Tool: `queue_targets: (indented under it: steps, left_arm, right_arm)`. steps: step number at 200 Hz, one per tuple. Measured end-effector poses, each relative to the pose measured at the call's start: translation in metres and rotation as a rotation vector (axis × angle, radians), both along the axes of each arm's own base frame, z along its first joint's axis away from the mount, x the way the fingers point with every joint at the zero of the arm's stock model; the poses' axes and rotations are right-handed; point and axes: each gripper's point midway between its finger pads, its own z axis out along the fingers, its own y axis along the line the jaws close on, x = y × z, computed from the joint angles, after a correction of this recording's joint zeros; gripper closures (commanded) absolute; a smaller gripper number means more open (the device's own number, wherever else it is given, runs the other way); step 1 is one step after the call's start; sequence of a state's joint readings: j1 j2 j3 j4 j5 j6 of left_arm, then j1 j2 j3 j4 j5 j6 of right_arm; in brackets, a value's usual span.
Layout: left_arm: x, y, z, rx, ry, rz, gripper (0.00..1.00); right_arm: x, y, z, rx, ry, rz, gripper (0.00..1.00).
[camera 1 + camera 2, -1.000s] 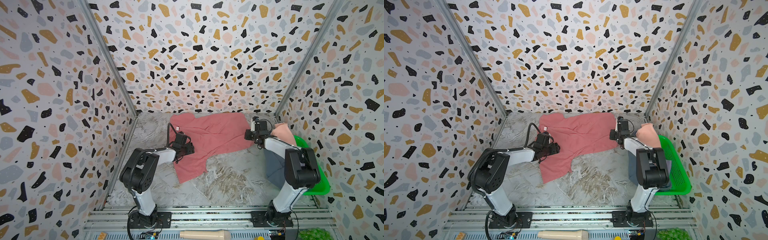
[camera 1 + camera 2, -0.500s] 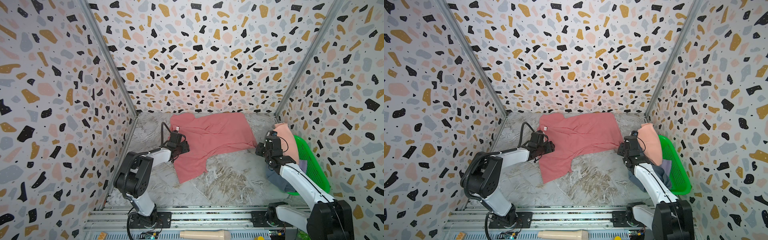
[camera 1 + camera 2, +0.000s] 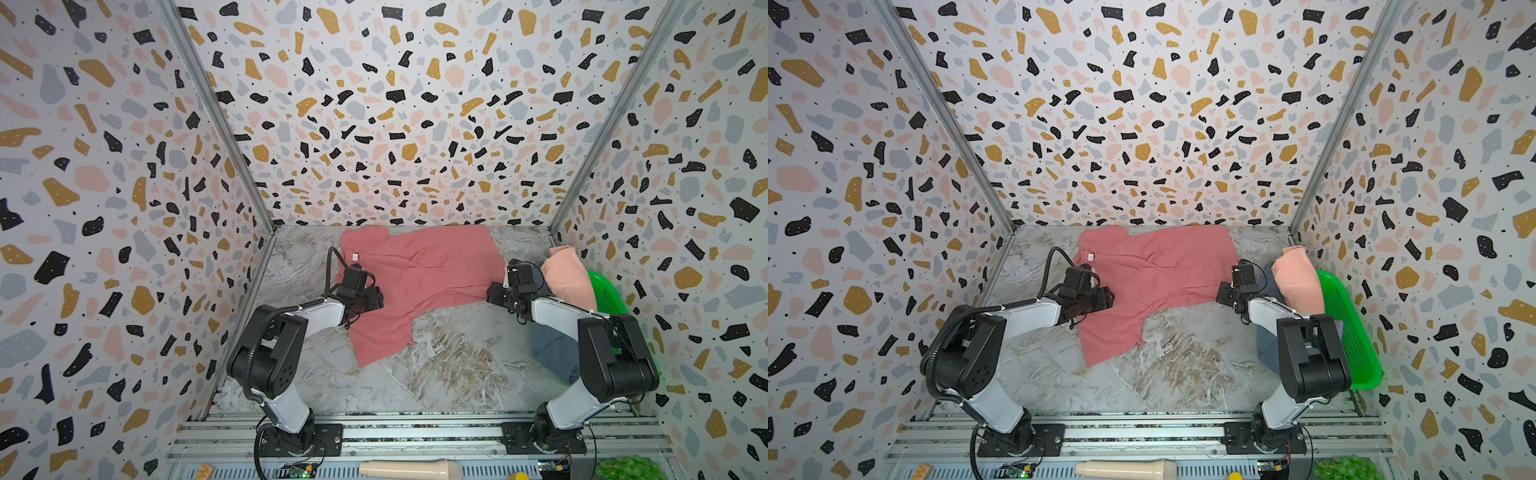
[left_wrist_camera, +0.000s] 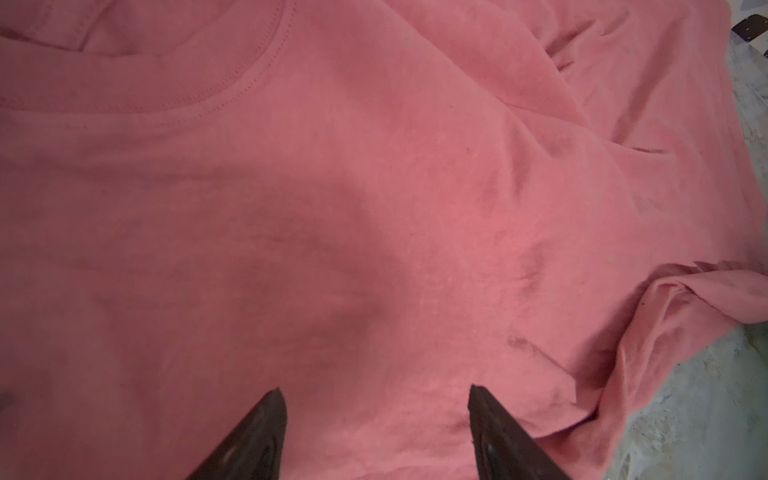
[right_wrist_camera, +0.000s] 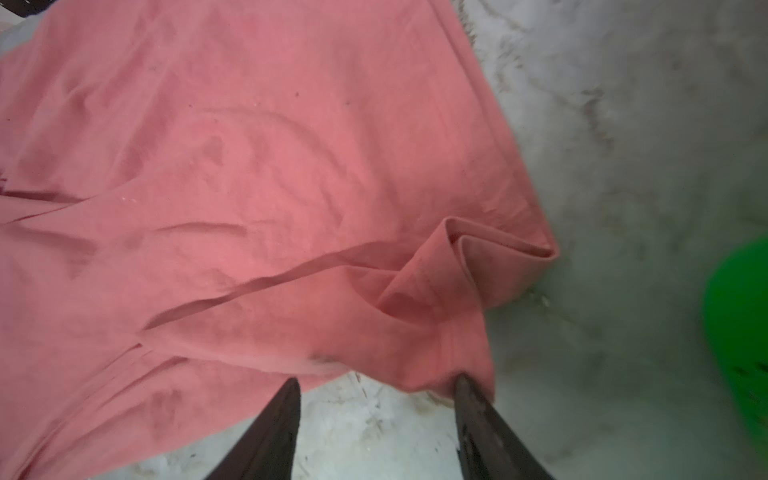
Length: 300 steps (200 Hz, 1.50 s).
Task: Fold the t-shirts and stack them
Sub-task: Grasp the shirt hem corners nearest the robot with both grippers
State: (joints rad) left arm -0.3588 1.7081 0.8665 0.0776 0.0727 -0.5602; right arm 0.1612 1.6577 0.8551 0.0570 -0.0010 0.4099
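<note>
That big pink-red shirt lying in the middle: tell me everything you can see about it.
The rose-red t-shirt is soft, plain cloth, spread mostly flat but wrinkled on the marbled table near the back wall. A small white tag marks its stitched neckline. One sleeve points toward the front. One corner is folded over on itself.

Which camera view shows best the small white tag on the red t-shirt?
A top view shows the white tag plainly at the neck of the red t-shirt; both top views have it. The wrist views show the red cloth, but no tag.
</note>
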Motion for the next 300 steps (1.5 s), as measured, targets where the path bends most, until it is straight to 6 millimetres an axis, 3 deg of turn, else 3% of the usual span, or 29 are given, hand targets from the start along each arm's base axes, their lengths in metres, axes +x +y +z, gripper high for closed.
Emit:
queue_targets:
  steps: [28, 60, 82, 114, 126, 142, 174, 193, 233, 237, 264, 288, 300]
  left_arm:
    - [0.006, 0.006, -0.014, -0.007, 0.016, 0.035, 0.31]
    - [0.021, 0.022, -0.014, -0.056, -0.007, 0.102, 0.3]
    - [0.032, 0.048, -0.014, -0.097, -0.03, 0.172, 0.31]
    - [0.043, 0.081, -0.013, -0.11, -0.054, 0.251, 0.31]
    - [0.045, 0.085, -0.013, -0.108, -0.055, 0.262, 0.31]
    - [0.045, 0.087, -0.012, -0.106, -0.051, 0.263, 0.31]
    - [0.035, 0.085, -0.009, -0.108, -0.02, 0.252, 0.31]
    - [0.024, 0.082, 0.0, -0.113, -0.01, 0.239, 0.31]
    - [0.019, 0.067, 0.04, -0.139, -0.083, 0.195, 0.3]
    - [0.019, 0.066, 0.043, -0.141, -0.088, 0.191, 0.31]
    - [0.017, 0.062, 0.05, -0.143, -0.104, 0.176, 0.31]
    - [0.013, 0.064, 0.046, -0.126, -0.089, 0.176, 0.3]
    - [0.01, 0.066, 0.043, -0.114, -0.079, 0.182, 0.31]
  right_arm:
    - [0.016, 0.011, -0.014, -0.009, 0.025, 0.059, 0.54]
    - [0.003, 0.012, -0.025, -0.032, 0.082, 0.084, 0.66]
    - [-0.022, 0.005, -0.03, -0.046, 0.121, 0.069, 0.74]
    - [-0.075, -0.009, -0.028, -0.059, 0.18, 0.024, 0.8]
    - [-0.084, -0.014, -0.018, -0.064, 0.169, 0.009, 0.73]
    - [-0.085, -0.015, 0.004, -0.05, 0.107, -0.007, 0.45]
    - [-0.068, 0.0, 0.041, 0.05, -0.035, 0.023, 0.41]
    - [-0.057, 0.014, 0.037, 0.102, -0.038, 0.048, 0.42]
    - [-0.038, 0.031, 0.002, 0.121, 0.028, 0.069, 0.44]
    - [-0.037, 0.032, -0.001, 0.121, 0.032, 0.071, 0.46]
    - [-0.032, 0.035, -0.016, 0.115, 0.054, 0.08, 0.82]
    - [-0.025, 0.036, -0.012, 0.112, 0.032, 0.074, 0.99]
    - [-0.023, 0.036, -0.007, 0.104, 0.015, 0.077, 1.0]
